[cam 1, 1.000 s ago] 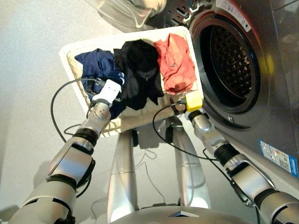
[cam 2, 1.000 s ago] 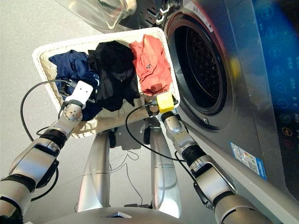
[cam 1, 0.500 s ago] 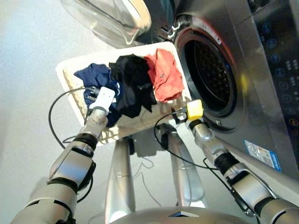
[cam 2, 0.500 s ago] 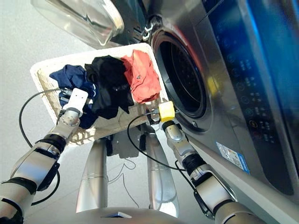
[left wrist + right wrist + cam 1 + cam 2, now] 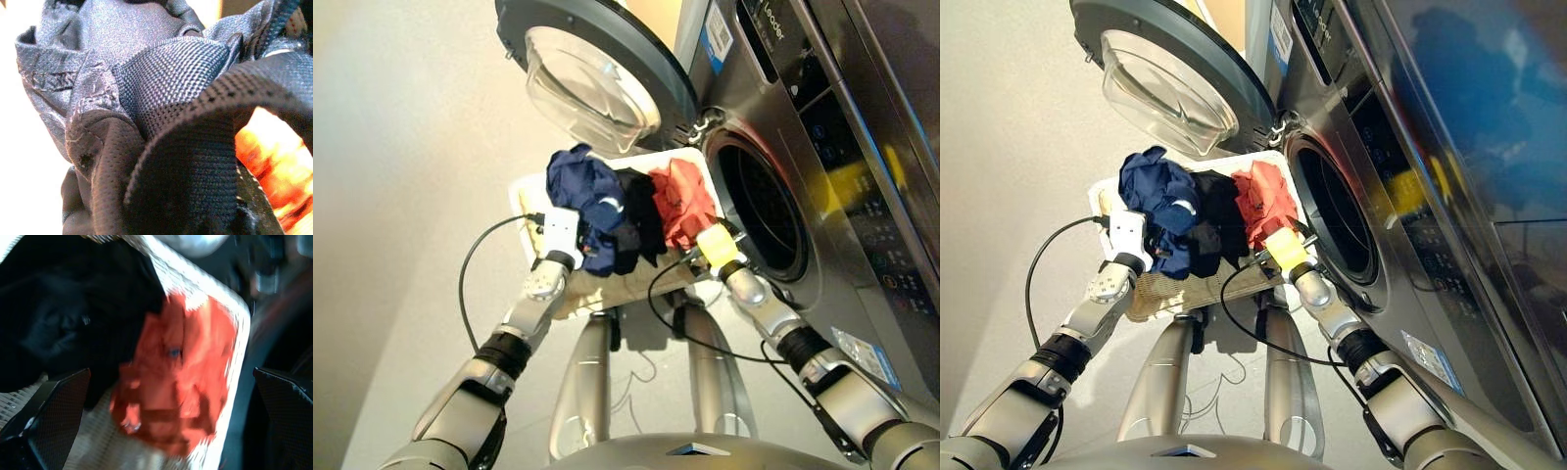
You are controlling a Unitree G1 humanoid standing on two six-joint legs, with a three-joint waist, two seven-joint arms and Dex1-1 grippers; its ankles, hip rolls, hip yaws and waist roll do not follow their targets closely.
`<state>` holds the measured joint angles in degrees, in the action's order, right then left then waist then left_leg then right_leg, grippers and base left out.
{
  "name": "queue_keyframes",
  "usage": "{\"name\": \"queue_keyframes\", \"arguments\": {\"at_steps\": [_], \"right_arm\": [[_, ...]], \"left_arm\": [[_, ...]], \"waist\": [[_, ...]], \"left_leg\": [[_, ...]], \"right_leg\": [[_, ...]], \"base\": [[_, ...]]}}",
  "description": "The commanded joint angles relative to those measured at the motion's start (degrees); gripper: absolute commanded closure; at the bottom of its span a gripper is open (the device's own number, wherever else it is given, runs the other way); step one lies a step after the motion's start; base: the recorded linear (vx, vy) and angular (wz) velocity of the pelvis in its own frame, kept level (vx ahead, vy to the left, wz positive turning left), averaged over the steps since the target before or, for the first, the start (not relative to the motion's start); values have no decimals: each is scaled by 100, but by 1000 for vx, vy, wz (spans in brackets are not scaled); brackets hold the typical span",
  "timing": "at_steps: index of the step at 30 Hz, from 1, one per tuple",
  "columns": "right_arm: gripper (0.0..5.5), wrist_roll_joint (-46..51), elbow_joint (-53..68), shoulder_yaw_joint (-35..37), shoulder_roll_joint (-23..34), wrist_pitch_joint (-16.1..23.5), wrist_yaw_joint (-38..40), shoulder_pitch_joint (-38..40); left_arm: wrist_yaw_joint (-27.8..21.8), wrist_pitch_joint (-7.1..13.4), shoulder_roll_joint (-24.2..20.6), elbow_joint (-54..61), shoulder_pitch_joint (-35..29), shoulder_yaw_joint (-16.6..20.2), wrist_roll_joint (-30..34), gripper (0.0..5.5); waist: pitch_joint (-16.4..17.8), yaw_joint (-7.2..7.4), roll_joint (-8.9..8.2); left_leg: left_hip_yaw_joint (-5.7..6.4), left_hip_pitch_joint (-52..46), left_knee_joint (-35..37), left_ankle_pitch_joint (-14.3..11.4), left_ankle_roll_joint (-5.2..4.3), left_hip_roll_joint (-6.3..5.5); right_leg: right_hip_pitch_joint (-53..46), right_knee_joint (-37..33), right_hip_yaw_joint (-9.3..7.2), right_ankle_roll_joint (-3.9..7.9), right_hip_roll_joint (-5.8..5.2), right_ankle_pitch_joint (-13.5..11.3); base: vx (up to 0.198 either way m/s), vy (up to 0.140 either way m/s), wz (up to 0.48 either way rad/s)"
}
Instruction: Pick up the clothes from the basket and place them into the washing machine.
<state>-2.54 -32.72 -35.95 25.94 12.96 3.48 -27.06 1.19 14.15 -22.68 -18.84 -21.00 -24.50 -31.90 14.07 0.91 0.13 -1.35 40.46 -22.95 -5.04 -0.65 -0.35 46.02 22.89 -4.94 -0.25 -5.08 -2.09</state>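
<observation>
Head views, left to right. The left hand [image 5: 570,233] is at the near-left part of the basket [image 5: 524,199], buried in the navy blue garment [image 5: 585,196], which bunches up above the basket rim; in the left wrist view navy mesh fabric [image 5: 161,122] fills the picture right against the camera and hides the fingers, so the hand appears clamped on the navy blue garment. Just beside it, in the middle of the basket, lies the black garment [image 5: 641,211], partly overlapped by the navy one. Next lies the coral red garment [image 5: 683,201], at the basket's end nearest the washing machine [image 5: 822,176]. The right hand [image 5: 703,257] hovers over the near rim of the basket, beside the coral red garment; the right wrist view shows its two fingers [image 5: 54,401] spread wide apart with nothing between them, the coral red garment [image 5: 181,382] and the black garment [image 5: 68,308] beyond. The glass door [image 5: 592,83] stands swung open above the basket, and the round drum opening [image 5: 764,215] is at the right.
</observation>
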Motion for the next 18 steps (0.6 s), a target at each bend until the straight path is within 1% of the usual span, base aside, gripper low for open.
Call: {"name": "queue_keyframes", "arguments": {"at_steps": [1,2,5,6,7,8,10,14,18], "right_arm": [[0,-919,693,-224,236,269,202,-264],[0,-1211,895,-308,332,316,290,-340],[0,-1593,1109,-554,359,338,376,-604],[0,-1593,1111,-554,361,336,375,-604],[0,-1781,1277,-713,366,327,396,-813],[0,-1781,1276,-714,366,327,397,-814],[0,-1920,1204,-975,274,348,389,-1033],[0,-2059,1296,-1293,249,377,322,-1300],[0,-2273,1375,-1471,249,405,332,-1424]], "left_arm": [[-235,262,55,610,49,-74,-473,550],[-228,235,89,682,55,-143,-600,550],[-262,183,173,783,-14,-339,-860,550],[-263,183,174,782,-15,-338,-861,550],[-234,151,265,831,-71,-458,-1056,550],[-234,151,265,830,-72,-457,-1056,550],[-240,131,410,884,-187,-638,-1269,550],[-236,105,589,886,-337,-807,-1522,550],[-245,48,722,859,-434,-944,-1749,550]], "waist": [[-269,52,264],[-291,41,284],[-339,14,328],[-339,14,329],[-371,3,352],[-370,3,352],[-386,-23,370],[-418,-41,379],[-447,-35,378]], "left_leg": [[-29,167,141,234,160,-199],[-46,151,149,227,168,-193],[-64,161,158,221,185,-202],[-64,162,157,220,186,-202],[-76,165,164,217,194,-202],[-76,166,163,216,195,-201],[-82,194,145,219,204,-197],[-79,228,150,220,207,-186],[-59,291,123,221,208,-184]], "right_leg": [[-402,-451,-18,338,103,-10],[-398,-440,-4,339,104,-2],[-378,-429,34,335,120,10],[-377,-428,35,335,120,10],[-358,-423,50,334,127,13],[-357,-422,50,335,127,13],[-324,-406,64,332,127,8],[-292,-404,67,328,133,19],[-265,-397,42,321,128,25]], "base": [[0,0,0],[0,0,0],[0,0,0],[0,0,0],[0,0,0],[0,0,0],[0,0,0],[0,0,0],[0,0,0]]}}
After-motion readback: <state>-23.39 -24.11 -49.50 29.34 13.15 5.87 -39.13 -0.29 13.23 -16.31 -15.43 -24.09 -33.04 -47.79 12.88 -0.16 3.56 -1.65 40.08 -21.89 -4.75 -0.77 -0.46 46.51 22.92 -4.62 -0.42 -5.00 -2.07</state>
